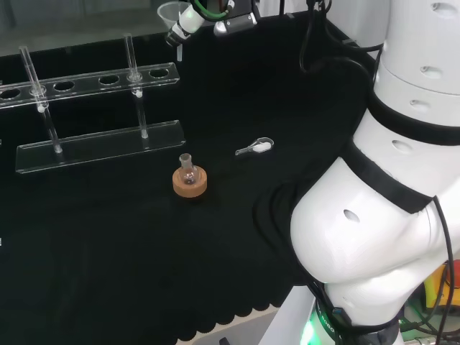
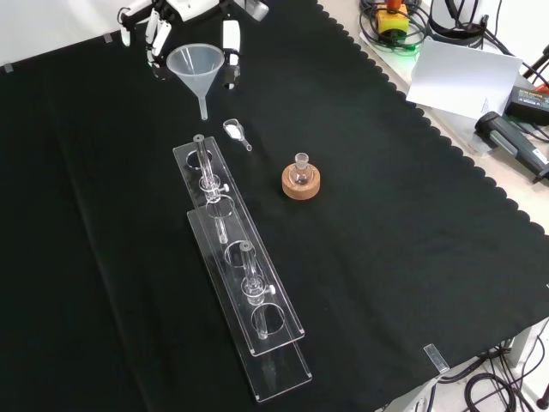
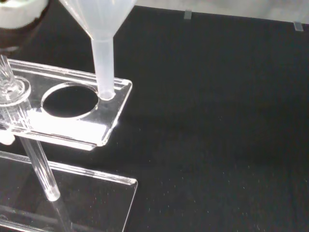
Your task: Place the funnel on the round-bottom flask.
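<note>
A clear plastic funnel [image 2: 197,73] hangs in the air at the far end of the cloth, stem down, with the hand [image 2: 190,10] shut on its rim; one finger [image 2: 230,45] shows on each side of the cone. In the head view the funnel [image 1: 171,16] and the hand [image 1: 191,19] are at the top edge. The small round-bottom flask [image 2: 301,168] stands upright on a cork ring [image 2: 302,186], well away from the hand; the head view shows the flask [image 1: 187,170] near the middle of the cloth. In the wrist view the funnel stem [image 3: 103,63] lines up with the end of the rack [image 3: 112,113].
A long clear test tube rack [image 2: 244,266] with two tubes lies close to the flask, one end below the funnel. A small clear scoop [image 2: 236,130] lies between the funnel and the flask. Papers and cables sit off the cloth's edge [image 2: 463,73].
</note>
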{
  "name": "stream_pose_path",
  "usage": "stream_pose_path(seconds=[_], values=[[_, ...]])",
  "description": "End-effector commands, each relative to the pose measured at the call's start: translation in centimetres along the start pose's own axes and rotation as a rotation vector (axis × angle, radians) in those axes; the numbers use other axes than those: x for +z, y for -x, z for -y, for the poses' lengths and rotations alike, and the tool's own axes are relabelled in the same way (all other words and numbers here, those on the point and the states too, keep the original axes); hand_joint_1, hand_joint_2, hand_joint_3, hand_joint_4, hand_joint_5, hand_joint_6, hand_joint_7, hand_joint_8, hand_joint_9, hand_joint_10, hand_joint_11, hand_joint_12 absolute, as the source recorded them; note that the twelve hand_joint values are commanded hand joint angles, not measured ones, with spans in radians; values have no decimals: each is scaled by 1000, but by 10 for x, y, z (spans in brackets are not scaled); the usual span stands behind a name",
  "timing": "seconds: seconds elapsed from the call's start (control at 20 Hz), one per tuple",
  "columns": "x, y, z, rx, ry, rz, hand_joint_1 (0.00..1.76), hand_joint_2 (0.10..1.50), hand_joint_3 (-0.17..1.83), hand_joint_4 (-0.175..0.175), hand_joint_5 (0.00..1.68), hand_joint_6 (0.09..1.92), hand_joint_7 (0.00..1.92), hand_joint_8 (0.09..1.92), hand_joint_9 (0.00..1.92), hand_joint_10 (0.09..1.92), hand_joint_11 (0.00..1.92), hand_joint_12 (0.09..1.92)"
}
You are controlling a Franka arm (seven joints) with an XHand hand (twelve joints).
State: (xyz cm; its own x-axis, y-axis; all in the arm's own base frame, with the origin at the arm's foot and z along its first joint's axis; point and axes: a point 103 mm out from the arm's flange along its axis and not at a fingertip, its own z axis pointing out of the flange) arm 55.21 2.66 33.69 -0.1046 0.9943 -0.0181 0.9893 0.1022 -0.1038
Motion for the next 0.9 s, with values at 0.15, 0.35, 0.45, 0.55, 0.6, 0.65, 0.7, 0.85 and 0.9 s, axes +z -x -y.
stream_pose_path(seconds=[0.15,0.35,0.45,0.55,0.6,0.65,0.7,0.85,0.9], values=[[3,4,9,34,-10,-5,764,580,474,98,886,672,1229,577,884,290,0,1114],[2,7,14,50,3,-11,764,578,480,99,892,674,1234,580,884,290,0,1114],[2,8,18,56,13,-8,765,577,484,100,897,675,1238,581,884,289,0,1114],[2,9,21,62,21,-3,765,575,489,101,903,676,1242,581,885,289,0,1114],[2,9,23,65,24,-3,765,574,491,102,905,676,1243,581,885,289,0,1114],[2,9,25,66,28,1,765,574,493,103,907,677,1244,581,885,289,0,1115],[2,9,27,66,33,6,765,573,494,103,908,677,1245,581,885,289,0,1115],[3,9,35,71,55,6,766,573,498,104,911,677,1247,580,886,289,0,1115],[4,9,38,72,76,3,766,572,499,104,913,677,1248,580,886,289,0,1115]])
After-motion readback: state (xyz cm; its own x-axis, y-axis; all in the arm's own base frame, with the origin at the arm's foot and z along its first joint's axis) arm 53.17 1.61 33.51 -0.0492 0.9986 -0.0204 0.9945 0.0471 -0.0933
